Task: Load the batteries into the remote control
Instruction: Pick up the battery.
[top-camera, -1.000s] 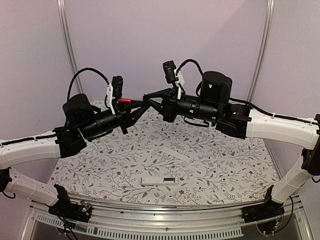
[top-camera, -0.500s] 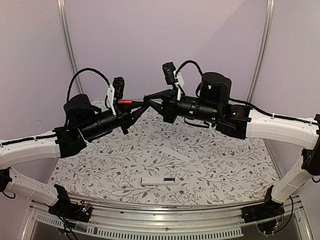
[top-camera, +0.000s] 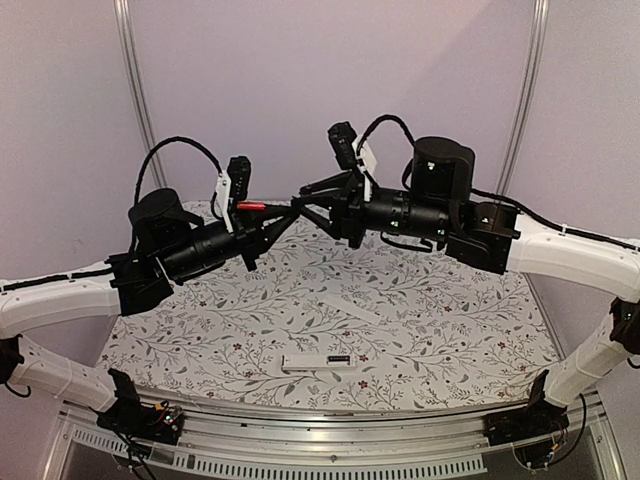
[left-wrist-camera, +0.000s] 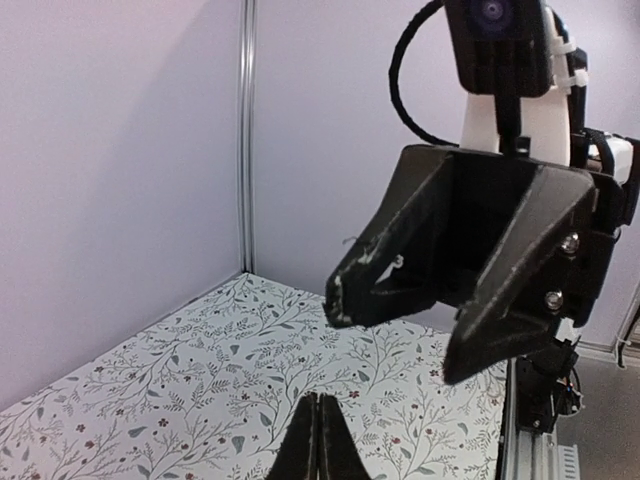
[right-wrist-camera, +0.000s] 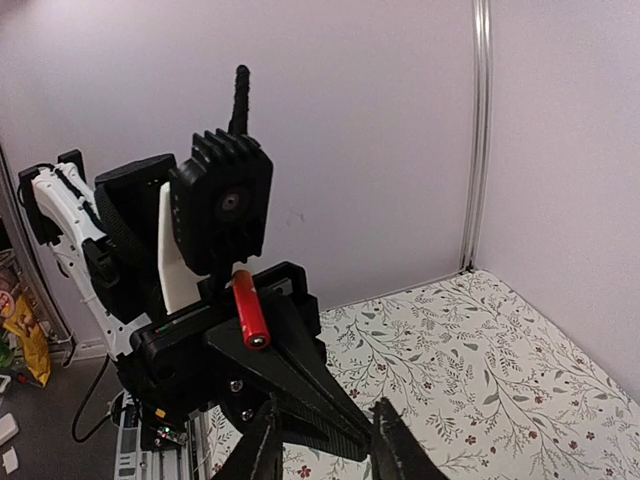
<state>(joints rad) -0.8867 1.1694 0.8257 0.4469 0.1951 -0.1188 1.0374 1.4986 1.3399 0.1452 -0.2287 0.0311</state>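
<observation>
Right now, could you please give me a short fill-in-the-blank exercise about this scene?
The left gripper is shut, with the small ___ cylindrical battery lying on top of it.
The right gripper has its jaws ___.
The slim white plastic remote control lies on the floral table, held by ___ gripper.
Missing words: red, open, neither.

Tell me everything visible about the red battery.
The red battery is a small, glossy red cylinder, its darker end nearest in the right wrist view. It lies lengthwise, high above the table, on the black upper body of the left claw, just under that arm's wrist camera. The claw's tips are shut; whether anything clamps the battery is unclear.
</observation>
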